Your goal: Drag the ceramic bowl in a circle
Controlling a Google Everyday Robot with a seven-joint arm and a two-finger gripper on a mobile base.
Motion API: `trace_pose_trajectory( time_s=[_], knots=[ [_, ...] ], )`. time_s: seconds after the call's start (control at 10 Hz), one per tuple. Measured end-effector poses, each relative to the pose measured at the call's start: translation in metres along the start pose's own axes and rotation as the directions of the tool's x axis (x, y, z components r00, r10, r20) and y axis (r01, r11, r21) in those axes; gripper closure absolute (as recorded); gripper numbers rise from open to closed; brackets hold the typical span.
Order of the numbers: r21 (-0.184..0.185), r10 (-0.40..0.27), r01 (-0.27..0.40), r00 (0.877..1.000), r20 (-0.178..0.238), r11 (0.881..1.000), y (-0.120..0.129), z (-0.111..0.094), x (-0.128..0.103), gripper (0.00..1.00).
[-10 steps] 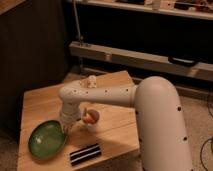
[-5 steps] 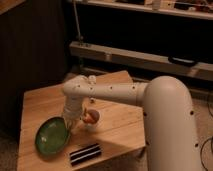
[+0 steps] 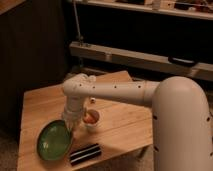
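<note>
The ceramic bowl (image 3: 54, 140) is a wide, shallow, glossy green dish with a darker rim, held up over the front left of the wooden table (image 3: 40, 102). My white arm reaches in from the right and bends down at the wrist. My gripper (image 3: 70, 126) is at the bowl's right rim, holding it. The bowl looks slightly tilted toward the camera.
A small white cup (image 3: 91, 119) with orange contents stands just right of the gripper. A dark, flat rectangular object (image 3: 84, 154) lies at the table's front edge, beside the bowl. A small white thing (image 3: 91, 78) sits behind the arm. A metal rail and dark shelving stand behind the table.
The bowl has shifted right together with the gripper. The wrist has swung slightly right, nearer the white cup.
</note>
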Motion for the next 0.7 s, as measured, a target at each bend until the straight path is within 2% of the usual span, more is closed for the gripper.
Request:
trace_pose_trajectory(
  time_s=[0.1, 0.3, 0.5, 0.7],
  knots=[
    [-0.024, -0.034, 0.034, 0.999, 0.012, 0.999, -0.008, 0.0, -0.006, 0.86],
    [-0.073, -0.117, 0.119, 0.992, 0.037, 0.99, -0.036, 0.003, -0.02, 0.86],
    [-0.078, -0.143, 0.147, 0.988, 0.052, 0.986, -0.053, 0.008, -0.023, 0.86],
    [-0.062, -0.159, 0.163, 0.985, 0.059, 0.985, -0.075, 0.015, -0.007, 0.86]
  ],
)
